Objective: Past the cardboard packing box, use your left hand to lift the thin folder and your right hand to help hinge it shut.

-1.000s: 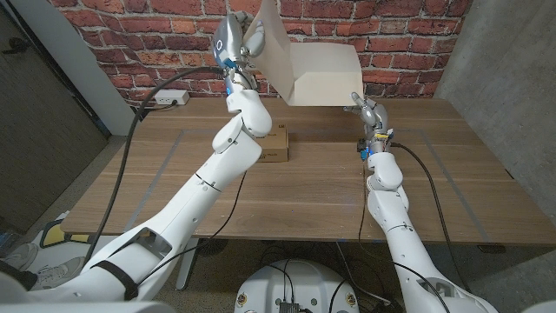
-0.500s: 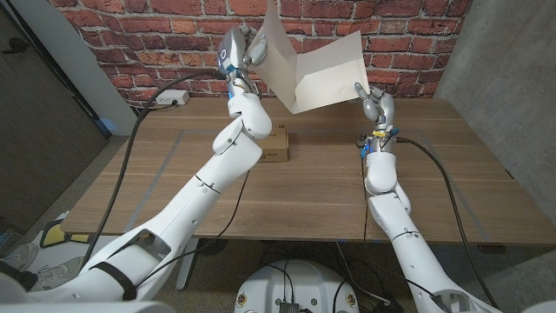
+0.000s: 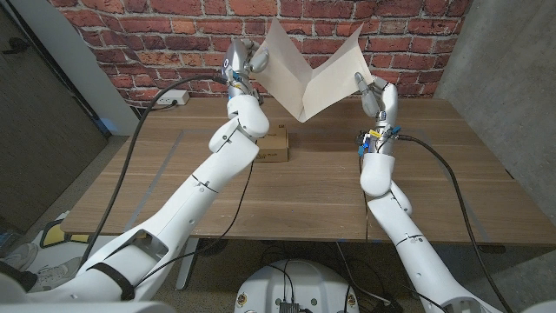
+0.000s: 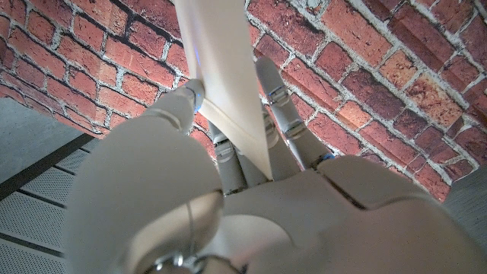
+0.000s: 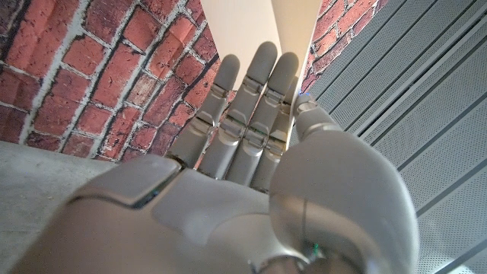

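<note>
- Folder (image 3: pixel 313 65) sits pinched at one cover's outer edge in my left hand (image 3: pixel 243 59); the left wrist view shows the fingers (image 4: pixel 278 103) clamped on the thin sheet, thumb one side, the rest behind it.
- My right hand (image 3: pixel 379 97) has its fingers (image 5: pixel 251 99) straight and together, holding the other cover's outer edge between them and the thumb.
- It hangs in the air as a V, spine down, in front of the brick wall (image 3: pixel 417 35), well above the worktop (image 3: pixel 313 191) and beyond the cardboard packing box (image 3: pixel 276 146), which lies just beside my left forearm.
- I judge the lift done and the hinging about half done: the covers stand well apart at the top.
- Next I need the right hand to push its cover across toward the left one while the left pinch holds firm, or the spine may swing.
- Against a second ago, the right cover lay nearly level and the right hand sat lower; now both have risen and the opening has narrowed.
</note>
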Controlling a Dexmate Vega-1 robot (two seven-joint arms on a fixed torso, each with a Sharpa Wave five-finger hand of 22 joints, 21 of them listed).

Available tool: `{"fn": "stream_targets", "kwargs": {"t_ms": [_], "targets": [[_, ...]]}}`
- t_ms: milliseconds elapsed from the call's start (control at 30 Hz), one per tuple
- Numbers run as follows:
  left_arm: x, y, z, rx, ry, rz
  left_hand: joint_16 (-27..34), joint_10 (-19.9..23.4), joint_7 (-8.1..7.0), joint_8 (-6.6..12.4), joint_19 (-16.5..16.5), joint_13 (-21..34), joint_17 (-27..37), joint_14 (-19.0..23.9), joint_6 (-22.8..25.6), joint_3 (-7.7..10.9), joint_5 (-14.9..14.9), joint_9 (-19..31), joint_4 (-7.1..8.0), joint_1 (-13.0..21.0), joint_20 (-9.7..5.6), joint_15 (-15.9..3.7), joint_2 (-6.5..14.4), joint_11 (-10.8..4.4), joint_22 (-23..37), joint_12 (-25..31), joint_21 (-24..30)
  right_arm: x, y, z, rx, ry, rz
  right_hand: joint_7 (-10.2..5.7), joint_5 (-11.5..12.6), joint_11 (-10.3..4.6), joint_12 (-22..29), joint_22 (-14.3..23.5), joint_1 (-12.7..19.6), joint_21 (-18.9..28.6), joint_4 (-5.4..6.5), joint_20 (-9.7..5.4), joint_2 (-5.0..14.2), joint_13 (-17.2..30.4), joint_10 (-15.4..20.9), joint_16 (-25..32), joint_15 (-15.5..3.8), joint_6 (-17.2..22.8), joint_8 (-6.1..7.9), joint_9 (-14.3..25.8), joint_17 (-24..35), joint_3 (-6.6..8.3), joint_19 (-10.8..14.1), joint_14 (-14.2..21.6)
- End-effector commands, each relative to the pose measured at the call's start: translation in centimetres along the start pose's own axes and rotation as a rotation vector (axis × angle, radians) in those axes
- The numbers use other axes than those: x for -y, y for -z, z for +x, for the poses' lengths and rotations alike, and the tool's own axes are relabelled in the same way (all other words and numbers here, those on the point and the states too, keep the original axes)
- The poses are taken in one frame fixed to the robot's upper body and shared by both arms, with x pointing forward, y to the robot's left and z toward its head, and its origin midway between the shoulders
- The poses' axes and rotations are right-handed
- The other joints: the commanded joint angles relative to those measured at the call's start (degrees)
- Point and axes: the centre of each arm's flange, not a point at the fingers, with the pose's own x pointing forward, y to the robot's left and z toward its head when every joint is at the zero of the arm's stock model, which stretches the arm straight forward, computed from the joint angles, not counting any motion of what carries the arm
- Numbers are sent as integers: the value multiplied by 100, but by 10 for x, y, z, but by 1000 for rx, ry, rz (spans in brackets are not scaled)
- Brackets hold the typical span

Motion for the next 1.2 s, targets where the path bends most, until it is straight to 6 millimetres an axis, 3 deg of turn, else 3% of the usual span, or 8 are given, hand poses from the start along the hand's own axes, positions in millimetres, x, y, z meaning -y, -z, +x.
{"fn": "stream_targets", "kwargs": {"t_ms": [33, 667, 1200], "targets": [[7, 11, 10, -95, 124, -52, -110, 124, 345, -19, -74, -36, -76, -70, 294, 60, -26, 38, 16, -55, -673, -7, 38, -179, 10, -32, 32, -2, -40, -5, 148, 29, -161, -14, 15, -29, 35, 4, 49, 78, -17, -416, -48, 41, 80, -77, -57, 94, 36, 18, -11, 51, -83, -86], [19, 22, 14, -163, 205, -90, -235, 96, 354, -46, -111, -141, -154, -54, 303, 120, -57, 1, 37, -94, -657, 0, 49, -207, 9, -89, 56, -25, -86, -14, 344, -38, -554, -39, 18, -53, 59, -12, 46, 157, -7, -419, -107, 118, 99, -291, -70, 126, 38, 13, -91, 90, -235, -278], [20, 30, 17, -216, 336, -143, -367, 83, 329, -51, -139, -219, -217, -106, 241, 175, -82, 40, 51, -133, -645, 8, 45, -241, 3, -131, 72, -57, -95, -15, 394, -105, -771, -90, 14, -103, 62, -41, 33, 223, 17, -432, -115, 186, 62, -437, -81, 119, 21, 10, -146, 129, -371, -357]]}}
